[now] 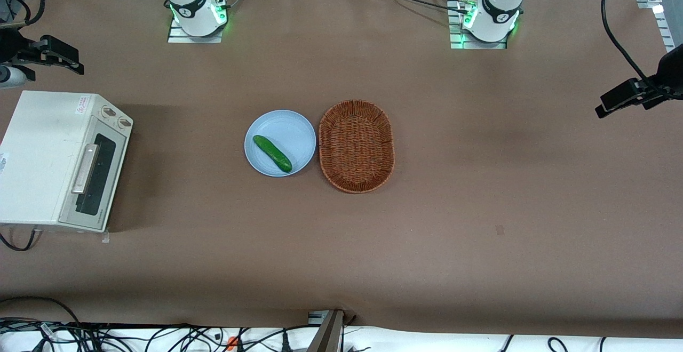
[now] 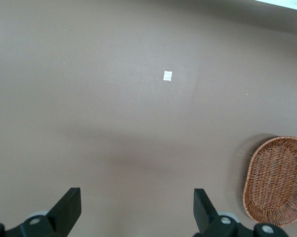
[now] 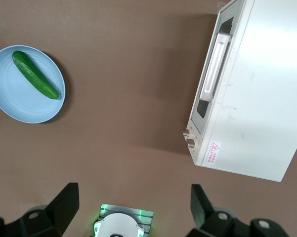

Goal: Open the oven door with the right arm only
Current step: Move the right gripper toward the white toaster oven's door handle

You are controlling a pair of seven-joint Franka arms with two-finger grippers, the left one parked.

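The cream toaster oven [image 1: 45,154] stands at the working arm's end of the table. Its oven door [image 1: 92,181] is shut flat against the oven body, with a dark glass window and a long silver bar handle [image 1: 85,168]. The right wrist view takes in the whole door [image 3: 211,81] and its handle [image 3: 215,64] from high up. The right arm's gripper [image 1: 64,56] hangs in the air, farther from the front camera than the oven and well apart from it. The gripper [image 3: 133,202] is open, its black fingers [image 3: 64,202] spread wide with nothing between them.
Two knobs [image 1: 116,116] sit on the strip beside the door. Mid-table, a blue plate [image 1: 299,128] holds a green cucumber [image 1: 272,153], and beside it lies a wicker basket [image 1: 356,145]. The working arm's base [image 1: 195,13] is bolted at the table's back edge.
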